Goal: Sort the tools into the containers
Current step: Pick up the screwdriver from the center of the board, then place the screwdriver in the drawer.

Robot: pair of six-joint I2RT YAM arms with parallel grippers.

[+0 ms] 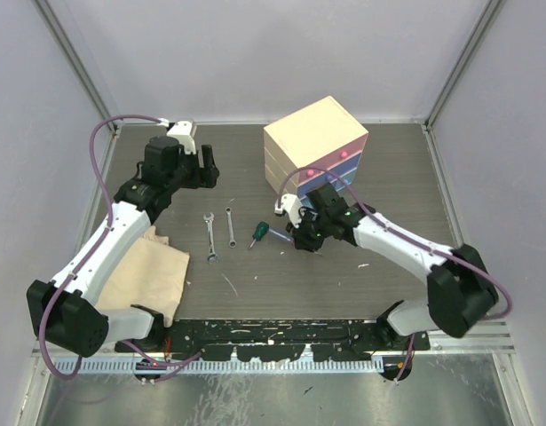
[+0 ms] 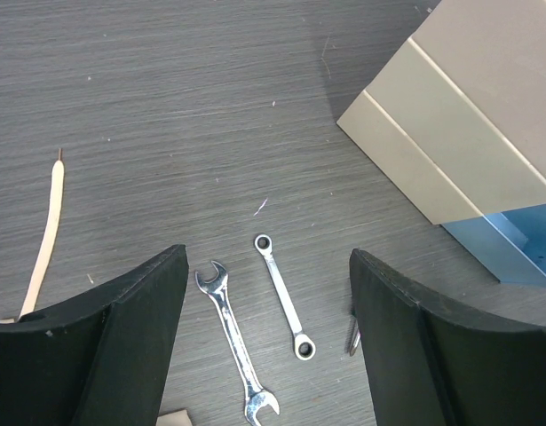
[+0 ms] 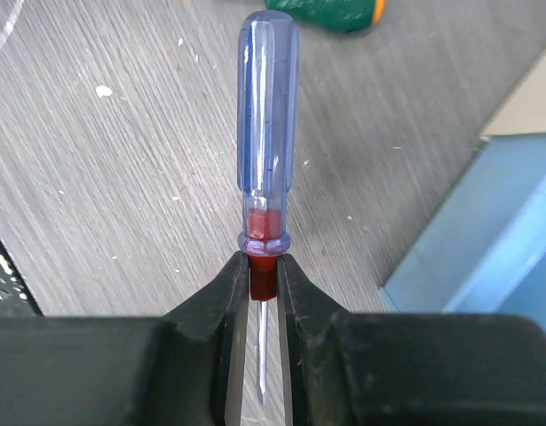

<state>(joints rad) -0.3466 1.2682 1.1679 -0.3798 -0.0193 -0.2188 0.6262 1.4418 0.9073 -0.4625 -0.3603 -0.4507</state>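
My right gripper (image 3: pixel 265 275) is shut on the red collar of a screwdriver (image 3: pixel 266 124) with a clear blue handle, whose shaft runs back between the fingers. It is low over the table beside the open blue drawer (image 3: pixel 486 240) of the cream chest (image 1: pixel 315 142). A green-handled screwdriver (image 1: pixel 257 233) lies just beyond it. My left gripper (image 2: pixel 268 257) hangs open above two silver wrenches, an open-ended one (image 2: pixel 233 342) and a ring one (image 2: pixel 284 295), touching neither. The pink drawer (image 1: pixel 348 155) is shut.
A beige cloth (image 1: pixel 153 271) lies at the left under my left arm. A thin pale stick (image 2: pixel 46 240) rests on the table left of the wrenches. The chest (image 2: pixel 468 133) stands at the back right.
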